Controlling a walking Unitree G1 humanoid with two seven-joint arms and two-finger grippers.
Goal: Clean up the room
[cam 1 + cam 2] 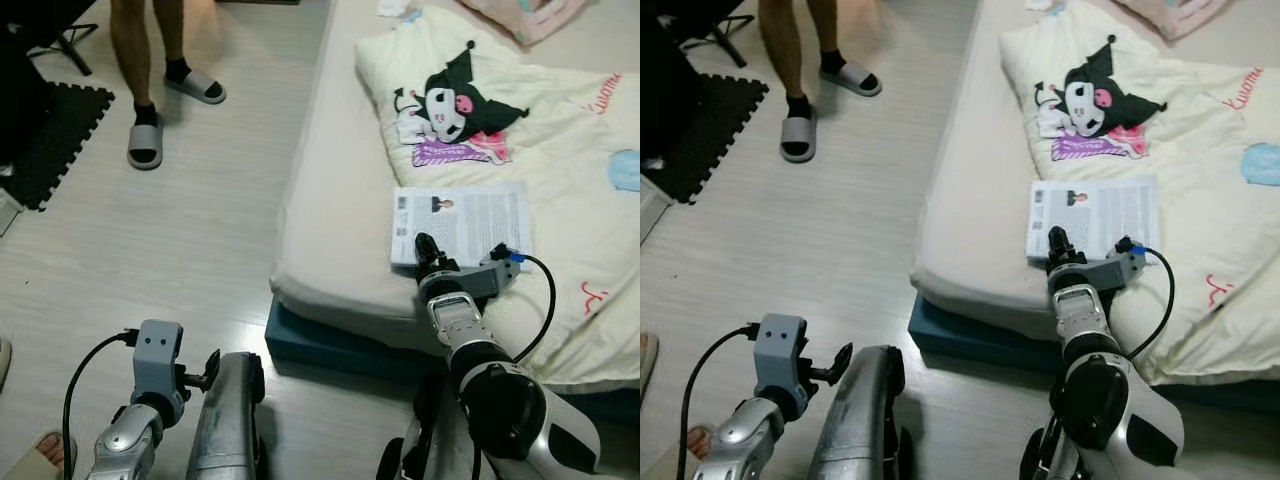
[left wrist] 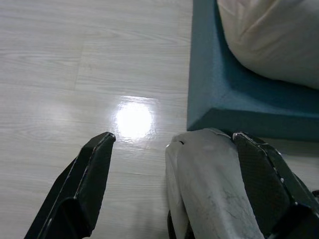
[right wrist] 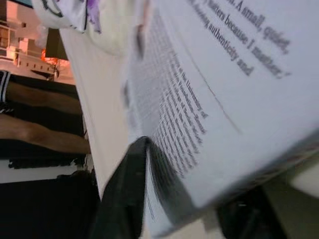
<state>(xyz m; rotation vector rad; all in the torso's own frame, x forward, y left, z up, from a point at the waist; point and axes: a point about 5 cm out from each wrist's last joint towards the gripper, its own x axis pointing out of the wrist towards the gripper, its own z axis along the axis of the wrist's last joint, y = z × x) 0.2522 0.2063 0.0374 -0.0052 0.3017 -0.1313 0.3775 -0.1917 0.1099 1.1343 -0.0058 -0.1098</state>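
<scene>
Here the right gripper (image 1: 424, 247) has its jaws closed on the near edge of the magazine (image 1: 465, 220), right of centre on the bed (image 1: 320, 240). Lower left, the left gripper (image 2: 169, 149) hangs over the floor (image 1: 150, 230), jaws wide apart

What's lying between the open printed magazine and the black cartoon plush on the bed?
A purple and pink printed patch on the cream blanket lies between the magazine and plush, per the left eye view.
</scene>
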